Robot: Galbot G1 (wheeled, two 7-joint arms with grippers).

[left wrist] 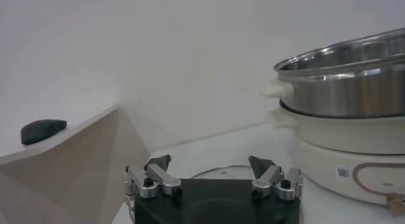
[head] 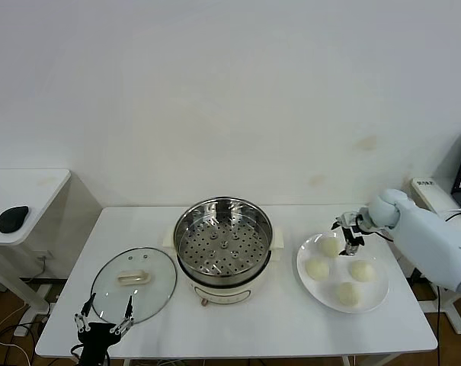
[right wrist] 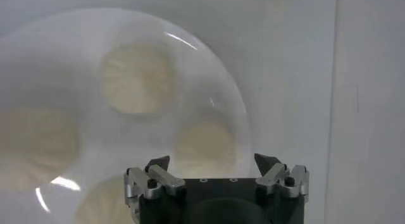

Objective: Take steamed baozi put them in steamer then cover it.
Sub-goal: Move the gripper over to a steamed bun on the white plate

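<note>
two sets of fingers, both spread apart: right gripper (head: 350, 238) over the baozi (head: 330, 246) on the plate (head: 376, 293), right of the steamer (head: 223, 248); left gripper (head: 104, 319) by the cover (head: 133, 284), left of steamer, on the counter (head: 276, 324).

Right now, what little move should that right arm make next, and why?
Probably lower the open right gripper onto the farthest bun and close on it. All four buns are on the plate, the steamer is empty and uncovered, and the lid lies on the table beside it. The left gripper waits open near the lid.
</note>
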